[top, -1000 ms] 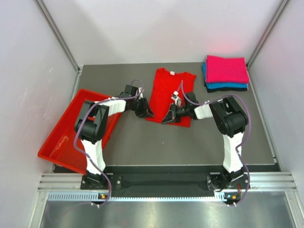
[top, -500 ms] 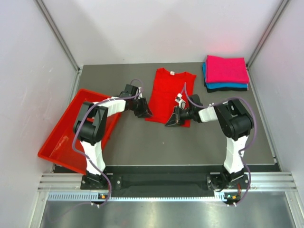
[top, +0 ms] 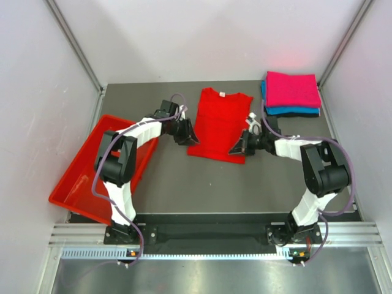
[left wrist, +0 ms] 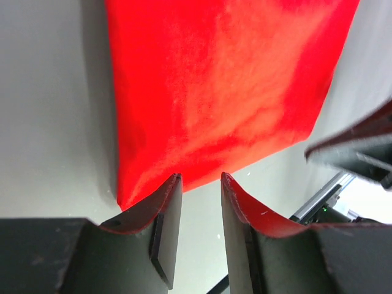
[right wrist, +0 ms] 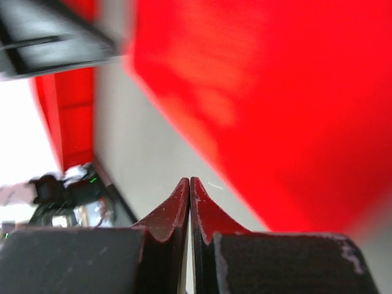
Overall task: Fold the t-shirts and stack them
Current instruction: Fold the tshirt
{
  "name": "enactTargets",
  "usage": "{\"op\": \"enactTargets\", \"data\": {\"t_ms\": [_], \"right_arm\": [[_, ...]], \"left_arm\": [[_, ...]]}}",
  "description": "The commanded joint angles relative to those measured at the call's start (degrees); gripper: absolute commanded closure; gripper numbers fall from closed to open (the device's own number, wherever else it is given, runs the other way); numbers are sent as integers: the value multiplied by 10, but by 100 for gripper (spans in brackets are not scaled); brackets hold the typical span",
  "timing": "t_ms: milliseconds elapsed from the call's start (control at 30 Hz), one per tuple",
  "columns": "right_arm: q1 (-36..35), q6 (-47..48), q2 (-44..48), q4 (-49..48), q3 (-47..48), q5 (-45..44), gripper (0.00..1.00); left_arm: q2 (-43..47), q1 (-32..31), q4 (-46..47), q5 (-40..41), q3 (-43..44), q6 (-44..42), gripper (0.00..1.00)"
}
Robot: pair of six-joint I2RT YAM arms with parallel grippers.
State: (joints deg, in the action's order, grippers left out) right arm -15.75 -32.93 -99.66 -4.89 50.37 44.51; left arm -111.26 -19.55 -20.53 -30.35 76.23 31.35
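Note:
The bright red t-shirt [top: 217, 122] lies flat mid-table, sides folded in, collar toward the far side. My left gripper [top: 190, 137] is at its near left corner, jaws a little apart and empty; in the left wrist view [left wrist: 201, 177] the tips sit just off the shirt's hem [left wrist: 226, 92]. My right gripper [top: 234, 150] is at the near right corner, shut and empty; in the right wrist view [right wrist: 190, 180] it shows against bare table beside the shirt [right wrist: 294, 92]. Folded magenta-pink [top: 293, 89], teal-blue [top: 293, 111] and black [top: 294, 116] shirts are stacked at the back right.
The rigid red plastic tray [top: 79, 184] sits tilted at the table's left edge, beside the left arm. White walls close in the table on three sides.
My right gripper moved right, from over the shirt's near hem to over its near right corner, and the arm swung outward. My left gripper shifted slightly farther along the shirt's left edge.

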Motion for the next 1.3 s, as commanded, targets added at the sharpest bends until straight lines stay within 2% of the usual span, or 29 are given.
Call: {"op": "enactTargets", "data": {"t_ms": [0, 200, 467, 600, 767, 967, 1067, 1167, 1200, 1267], "right_arm": [[36, 40, 27, 72, -41, -58, 100], [77, 76, 28, 107, -77, -133, 100], [81, 70, 86, 152, -69, -133, 100], [79, 72, 113, 184, -55, -161, 100], [74, 74, 92, 195, -30, -150, 94], [68, 75, 70, 187, -36, -150, 86], [68, 76, 65, 189, -41, -152, 84], [66, 87, 87, 208, -33, -173, 78], [67, 87, 92, 211, -30, -176, 71], [67, 88, 102, 211, -25, -176, 65]], "left_arm": [[-12, 1, 0, -20, -13, -10, 63], [-12, 1, -11, 15, -46, -7, 64], [25, 1, -100, 76, 15, -41, 62], [32, 2, -129, 100, 37, -76, 62], [11, 0, -84, -1, -5, -67, 62], [10, 0, -48, 7, -50, -59, 63], [15, 0, -65, 24, -53, -66, 63], [21, 0, -96, 48, -36, -80, 63], [25, 0, -98, 54, -31, -80, 63], [35, 0, -102, 58, -26, -78, 63]]}}
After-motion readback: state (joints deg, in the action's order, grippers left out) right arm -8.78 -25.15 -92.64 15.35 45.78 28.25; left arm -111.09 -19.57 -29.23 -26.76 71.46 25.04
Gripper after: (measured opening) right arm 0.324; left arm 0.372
